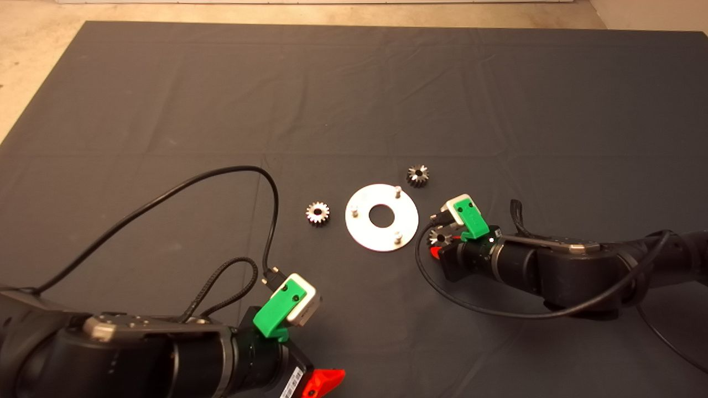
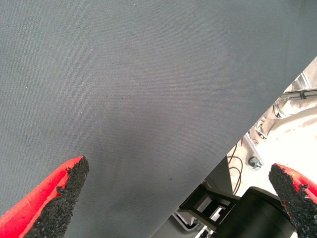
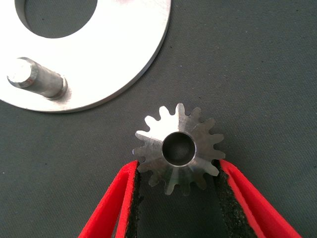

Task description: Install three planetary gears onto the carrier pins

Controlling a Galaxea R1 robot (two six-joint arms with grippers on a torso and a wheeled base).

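The silver carrier disc (image 1: 362, 228) lies mid-mat with three upright pins (image 1: 397, 192), all bare. One planetary gear (image 1: 318, 213) lies left of the disc, another (image 1: 417, 176) at its far right. My right gripper (image 1: 437, 246) is low on the mat just right of the disc. In the right wrist view its pads (image 3: 220, 181) press both sides of the third gear (image 3: 178, 148), which rests flat beside the disc (image 3: 124, 59) and one pin (image 3: 34, 79). My left gripper (image 1: 323, 384) waits at the lower left, open and empty (image 2: 176, 198).
A black cable (image 1: 166, 193) loops over the mat from the left arm. Another cable (image 1: 470, 307) curves below the right wrist. The mat's near edge and the robot base (image 2: 257, 208) show in the left wrist view.
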